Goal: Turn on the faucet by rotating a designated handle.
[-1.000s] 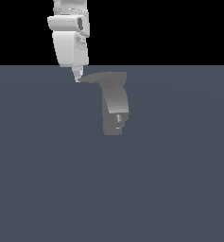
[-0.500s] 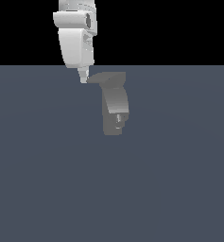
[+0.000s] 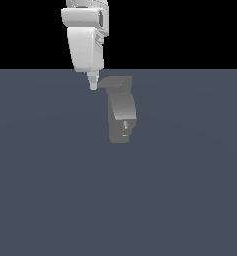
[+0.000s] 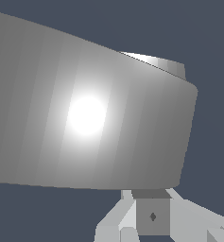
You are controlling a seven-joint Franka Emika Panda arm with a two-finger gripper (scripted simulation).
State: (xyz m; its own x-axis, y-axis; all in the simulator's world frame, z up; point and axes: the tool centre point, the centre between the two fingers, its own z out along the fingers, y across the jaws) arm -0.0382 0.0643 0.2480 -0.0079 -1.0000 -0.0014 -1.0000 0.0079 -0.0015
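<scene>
Sitting just beside the claw (image 3: 93, 85), the handle (image 3: 110, 81) tip; claw's spread unclear.

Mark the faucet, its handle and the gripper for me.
faucet (image 3: 122, 112): exterior view, on the curved grey body.
handle (image 3: 106, 83): exterior view, on the thin lever beside the top cap.
gripper (image 3: 93, 85): exterior view, at the white fingertips.
</scene>
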